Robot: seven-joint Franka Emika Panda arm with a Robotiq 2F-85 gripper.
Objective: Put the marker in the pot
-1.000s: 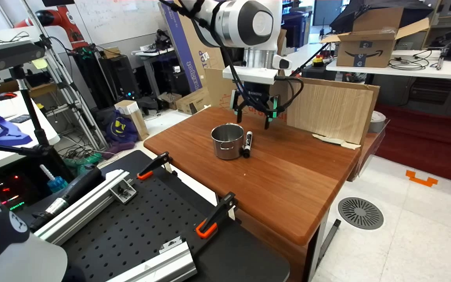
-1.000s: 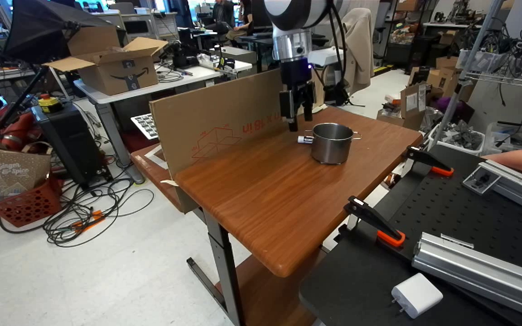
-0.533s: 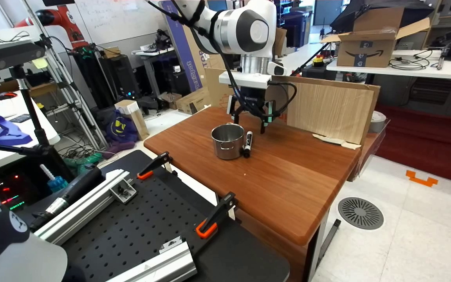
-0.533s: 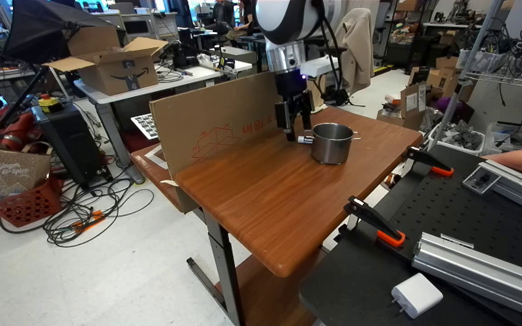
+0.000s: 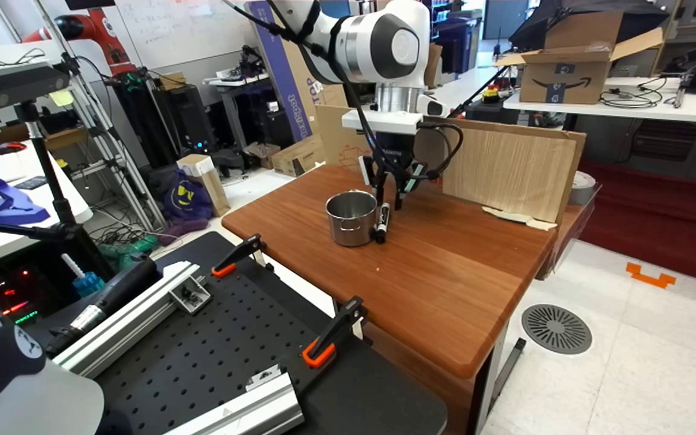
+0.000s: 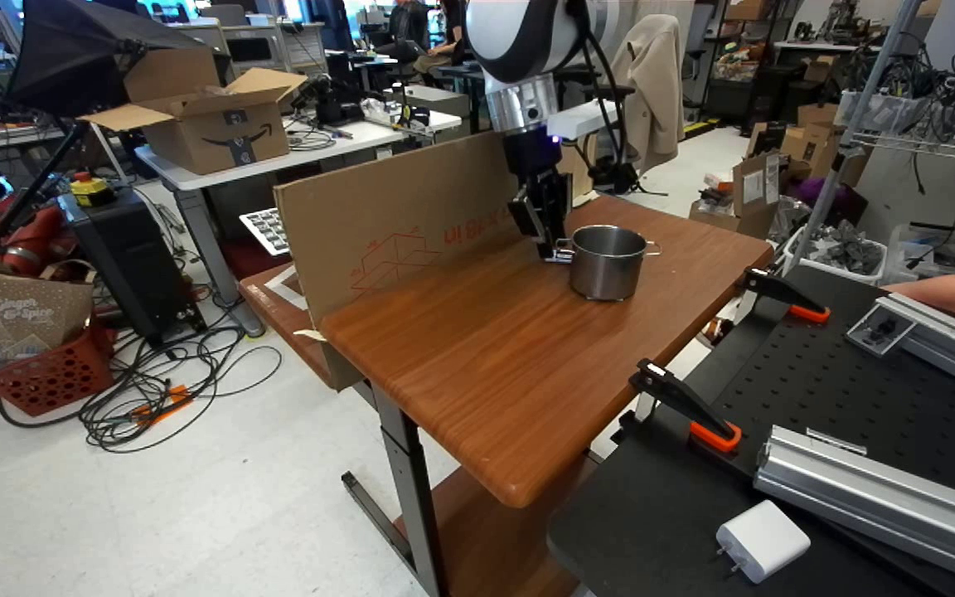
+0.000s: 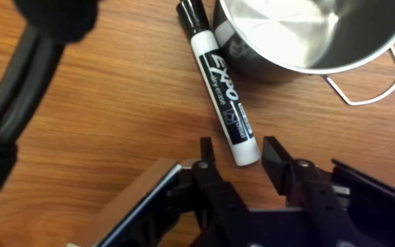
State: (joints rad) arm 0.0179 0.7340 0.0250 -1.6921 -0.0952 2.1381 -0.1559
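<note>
A dry-erase marker (image 7: 225, 99) with a black cap, white ends and a dark label lies flat on the wooden table. It rests alongside the shiny silver pot (image 7: 252, 63), its capped end by the pot wall. The pot (image 5: 351, 232) stands upright, and the part of its inside that shows in the wrist view holds nothing. My gripper (image 7: 238, 145) is low over the marker's white end, partly closed but still open. That end lies between the fingers, close to the right one in the wrist view, with a gap to the left one. In an exterior view the fingertips (image 6: 545, 251) partly cover the marker.
A cardboard panel (image 6: 395, 224) stands along the table's far edge, behind the gripper. The pot's wire handle (image 7: 372, 101) sticks out near the right finger. Clamps (image 5: 336, 335) and a black perforated board (image 5: 203, 344) border the table's near side.
My gripper has come down to the marker's end, and its fingers have moved closer together over the last half second. Marker and pot have stayed in place.
</note>
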